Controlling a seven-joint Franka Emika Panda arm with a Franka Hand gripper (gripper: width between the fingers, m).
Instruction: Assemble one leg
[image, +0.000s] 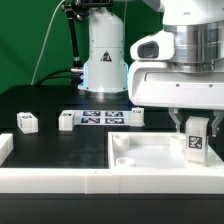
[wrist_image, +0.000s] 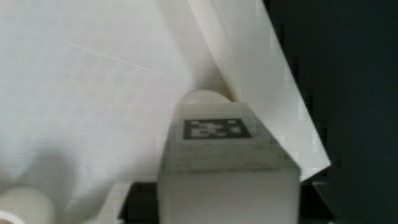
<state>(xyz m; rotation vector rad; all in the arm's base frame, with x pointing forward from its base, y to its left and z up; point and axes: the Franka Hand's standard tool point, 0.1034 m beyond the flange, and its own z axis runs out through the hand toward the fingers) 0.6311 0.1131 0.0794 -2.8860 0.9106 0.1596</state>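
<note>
My gripper (image: 196, 128) is shut on a leg (image: 196, 141), a small white block with a black-and-white tag on its face. It holds the leg upright over the right part of the large white tray (image: 116, 148), at about rim height. In the wrist view the leg (wrist_image: 217, 150) stands between dark fingers (wrist_image: 143, 200), with the tray's floor (wrist_image: 89, 90) and rim behind it. Whether the leg's lower end touches the tray is hidden.
Three more white legs lie on the black table: one (image: 27, 122) at the exterior view's left and two (image: 67, 120) (image: 135, 116) at the ends of the marker board (image: 100, 118). A white wall (image: 60, 181) runs along the front. The robot base (image: 103, 60) stands behind.
</note>
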